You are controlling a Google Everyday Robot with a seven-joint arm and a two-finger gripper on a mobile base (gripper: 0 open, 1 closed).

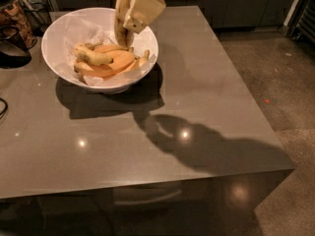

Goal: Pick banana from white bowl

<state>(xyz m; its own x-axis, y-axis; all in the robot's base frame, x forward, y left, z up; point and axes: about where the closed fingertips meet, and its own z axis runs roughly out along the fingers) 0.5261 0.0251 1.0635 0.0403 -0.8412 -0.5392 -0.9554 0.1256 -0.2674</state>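
The white bowl (55, 63), lined with crinkled white paper, stands at the back left of the grey table. My gripper (132, 14) hangs over the bowl's right rear side. It is shut on the banana (120, 21), which is long, yellow and brown-speckled. The banana hangs nearly upright, with its lower tip just above the fruit in the bowl. A shorter, plumper yellow banana (92, 57) and smooth orange curved pieces (114, 63) still lie in the bowl.
A dark round object (12, 48) and a patterned container (15, 14) stand at the table's left edge. The table's right edge (246, 87) drops to a concrete floor. Dark cabinets run along the back.
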